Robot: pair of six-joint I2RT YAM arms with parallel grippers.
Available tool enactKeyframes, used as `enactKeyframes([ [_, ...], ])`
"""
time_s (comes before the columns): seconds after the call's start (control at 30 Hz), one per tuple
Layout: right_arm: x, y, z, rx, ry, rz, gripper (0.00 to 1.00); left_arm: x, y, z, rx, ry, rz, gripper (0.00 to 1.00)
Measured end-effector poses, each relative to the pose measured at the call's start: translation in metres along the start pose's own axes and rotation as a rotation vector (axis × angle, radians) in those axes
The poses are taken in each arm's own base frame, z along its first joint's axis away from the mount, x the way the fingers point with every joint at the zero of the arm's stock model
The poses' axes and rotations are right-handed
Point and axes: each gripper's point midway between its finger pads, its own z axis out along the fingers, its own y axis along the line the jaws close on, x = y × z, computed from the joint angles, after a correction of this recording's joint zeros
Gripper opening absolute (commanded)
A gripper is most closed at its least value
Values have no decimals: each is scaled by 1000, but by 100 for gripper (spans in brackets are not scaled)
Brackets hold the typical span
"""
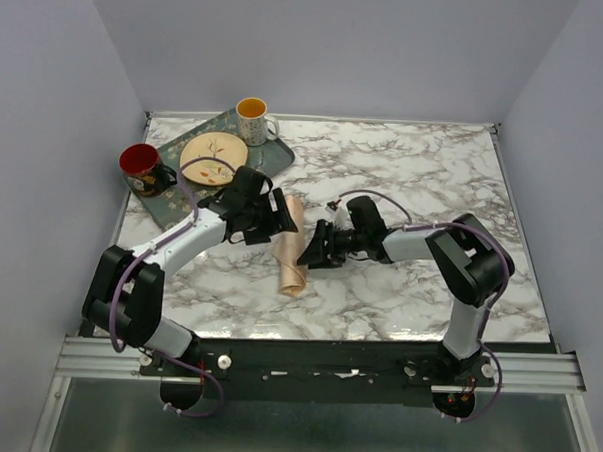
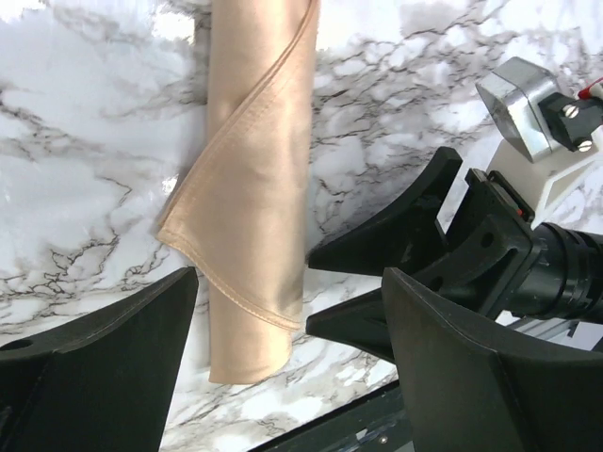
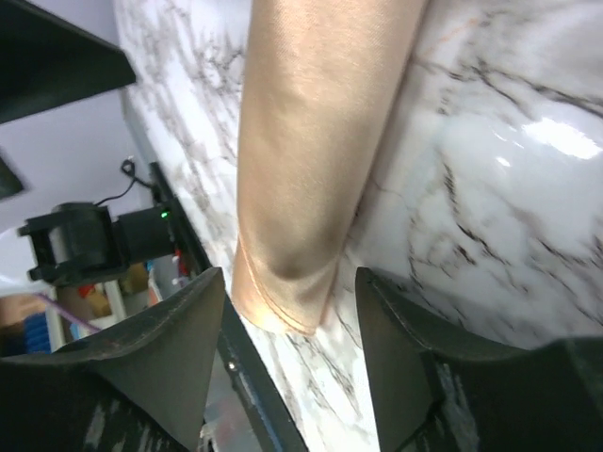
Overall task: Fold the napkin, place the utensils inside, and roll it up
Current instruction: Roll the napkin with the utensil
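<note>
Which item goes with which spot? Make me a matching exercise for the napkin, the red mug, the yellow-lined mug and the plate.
Items:
1. napkin
2. red mug
3. yellow-lined mug
4. plate

Places:
A. far corner of the tray
B. rolled up on the marble table
C. middle of the tray
D. left corner of the tray

Pairs: 1-B, 2-D, 3-A, 4-C

Napkin [image 2: 252, 188] rolled into tube, lying flat on marble bench [image 2: 85, 141], outer flap edge diagonal across roll. Left claw [image 2: 290, 275] spread wide, straddling roll, no contact. Right claw [image 2: 315, 290] at right, jaws apart, tips just beside roll.
</note>
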Motion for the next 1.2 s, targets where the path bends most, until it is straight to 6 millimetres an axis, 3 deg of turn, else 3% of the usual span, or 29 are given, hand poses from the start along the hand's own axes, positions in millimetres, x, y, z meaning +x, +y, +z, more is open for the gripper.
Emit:
enactKeyframes([
  [0.13,-1,-3,-18,91,-35,-55,79,-14,-16,-15,46,-47,57,89],
  [0.43,-14,11,-95,294,-219,-254,88,-34,-48,-39,153,-123,154,90],
  [0.63,-3,6,-107,334,-203,-285,88,-30,-62,-44,210,-114,196,94],
  [0.77,-9,6,-126,406,-275,-301,99,-24,-84,-55,269,-135,253,99],
  [0.97,-38,44,-199,499,-618,-385,100,-23,-128,-101,397,-276,365,99],
  [1.13,-44,69,-262,574,-844,-432,100,-44,-149,-145,456,-456,392,99],
  [1.2,-44,75,-276,594,-880,-442,100,-57,-157,-160,471,-523,394,99],
])
